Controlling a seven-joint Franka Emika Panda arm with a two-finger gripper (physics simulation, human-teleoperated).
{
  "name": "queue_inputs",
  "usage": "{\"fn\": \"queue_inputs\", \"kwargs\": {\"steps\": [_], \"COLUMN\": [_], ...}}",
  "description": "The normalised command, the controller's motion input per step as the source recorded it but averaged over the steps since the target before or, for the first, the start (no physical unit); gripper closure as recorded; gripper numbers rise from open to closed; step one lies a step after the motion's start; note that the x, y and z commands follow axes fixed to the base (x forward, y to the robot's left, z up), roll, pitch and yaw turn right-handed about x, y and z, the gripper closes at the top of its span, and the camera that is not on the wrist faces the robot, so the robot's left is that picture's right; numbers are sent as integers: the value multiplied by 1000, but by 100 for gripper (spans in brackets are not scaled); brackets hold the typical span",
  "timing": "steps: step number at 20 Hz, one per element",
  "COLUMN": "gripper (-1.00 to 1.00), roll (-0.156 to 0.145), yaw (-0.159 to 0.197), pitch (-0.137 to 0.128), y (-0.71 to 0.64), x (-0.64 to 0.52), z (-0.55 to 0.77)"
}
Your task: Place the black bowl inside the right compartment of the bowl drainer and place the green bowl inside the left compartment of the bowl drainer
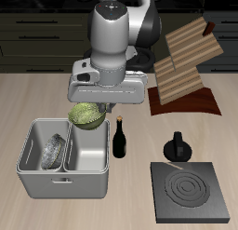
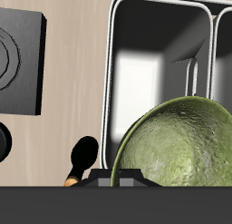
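My gripper (image 1: pixel 89 107) is shut on the rim of the green bowl (image 1: pixel 86 115), holding it tilted in the air over the back edge of the bowl drainer (image 1: pixel 65 183). The wrist view shows the green bowl (image 2: pixel 181 146) close up, above the drainer's empty well (image 2: pixel 154 78), the one nearer the dark bottle. The grey-silvery black bowl (image 1: pixel 53 150) leans inside the other well, beyond the middle wall (image 2: pixel 210 46). My fingertips are on either side of the bowl's rim.
A dark bottle (image 1: pixel 120 138) stands just beside the drainer, close to the held bowl. A black stove plate (image 1: pixel 191 190) lies near the front edge, with a small black pot (image 1: pixel 177 146) behind it. A wooden rack (image 1: pixel 186 66) stands farther back.
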Motion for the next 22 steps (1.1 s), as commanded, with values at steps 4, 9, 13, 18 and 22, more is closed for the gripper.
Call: {"fn": "queue_inputs", "kwargs": {"steps": [4,9,13,18,22], "gripper": [100,100,-100,-100,-100], "roll": [11,-11,10,17,82], "yaw": [-4,13,6,15,4], "pitch": [46,7,21,-22,-40], "y": [37,3,17,157,263], "x": [63,-34,-83,-107,-272], "z": [-372,-135,-99,127,241]}}
